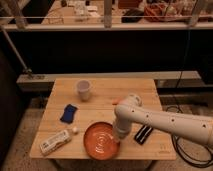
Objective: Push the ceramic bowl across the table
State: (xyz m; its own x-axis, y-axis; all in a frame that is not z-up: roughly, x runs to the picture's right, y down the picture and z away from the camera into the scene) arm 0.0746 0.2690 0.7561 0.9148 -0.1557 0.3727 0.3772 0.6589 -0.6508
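Observation:
The ceramic bowl (pixel 100 141) is a wide, shallow orange-red dish with rings inside. It sits near the front edge of the light wooden table (pixel 107 95), slightly left of centre. My white arm comes in from the right and bends down over the bowl's right rim. The gripper (pixel 118 136) is at the bowl's right edge, mostly hidden behind the wrist.
A translucent white cup (pixel 83 90) stands at the back left. A blue cloth (pixel 69 113) lies left of centre. A white bottle with a white cap lies front left. A black flat object (pixel 143 134) lies right of the bowl.

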